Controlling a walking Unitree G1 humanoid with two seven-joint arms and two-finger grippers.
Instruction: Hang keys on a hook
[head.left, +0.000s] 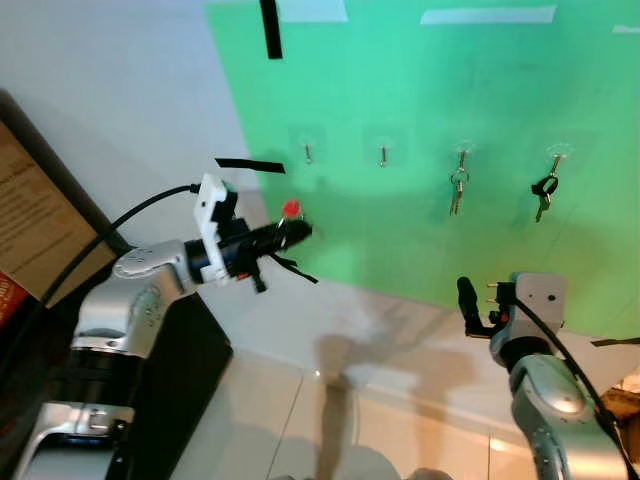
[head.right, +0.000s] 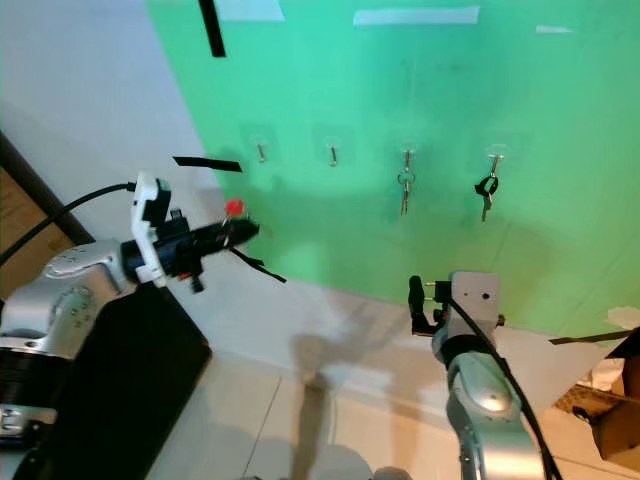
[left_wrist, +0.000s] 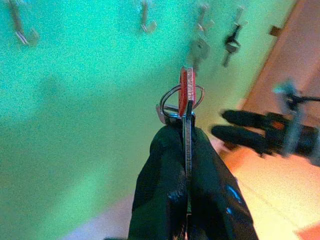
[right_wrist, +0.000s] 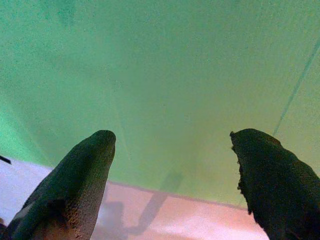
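Observation:
My left gripper (head.left: 296, 231) is raised toward the green wall sheet and is shut on a key with a red head (head.left: 291, 208) and a metal ring (left_wrist: 172, 100). The key sits below and a little left of the leftmost hook (head.left: 308, 152), which is bare, as is the hook beside it (head.left: 383, 155). A silver key bunch (head.left: 458, 190) hangs on the third hook and a black-topped bunch (head.left: 544, 190) on the fourth. My right gripper (right_wrist: 172, 150) is open, held low at the right, facing the wall with nothing between its fingers.
The green sheet (head.left: 430, 90) is taped to a white wall. A dark cabinet (head.left: 170, 400) stands under my left arm, with a brown board (head.left: 30, 215) leaning at the far left. Pale tiled floor (head.left: 350, 440) lies below. A cardboard box (head.right: 615, 410) sits low at the right.

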